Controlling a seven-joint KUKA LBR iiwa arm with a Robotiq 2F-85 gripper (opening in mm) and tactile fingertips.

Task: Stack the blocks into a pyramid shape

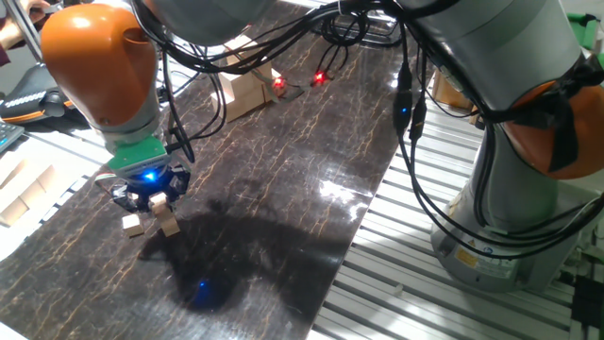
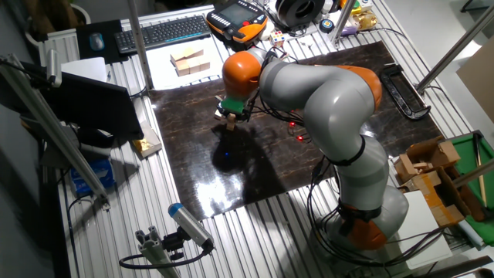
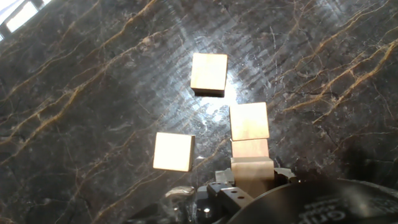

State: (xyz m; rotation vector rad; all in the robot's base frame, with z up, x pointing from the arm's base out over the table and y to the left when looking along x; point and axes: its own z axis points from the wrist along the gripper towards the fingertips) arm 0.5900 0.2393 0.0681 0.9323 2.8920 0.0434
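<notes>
My gripper hangs low over the dark marble-patterned mat near its left side, and also shows in the other fixed view. It looks shut on a light-tan wooden block, seen at the bottom of the hand view. Directly below it a block lies on the mat, its side face showing. Two more blocks lie loose nearby, one further ahead and one to the left. In the fixed view, blocks lie under the gripper and just left of it. Other blocks are not in view near the gripper.
Larger wooden pieces stand at the mat's far end beside red lights. More wooden pieces lie off the mat at the left and on a white sheet. The robot base and cables stand at the right.
</notes>
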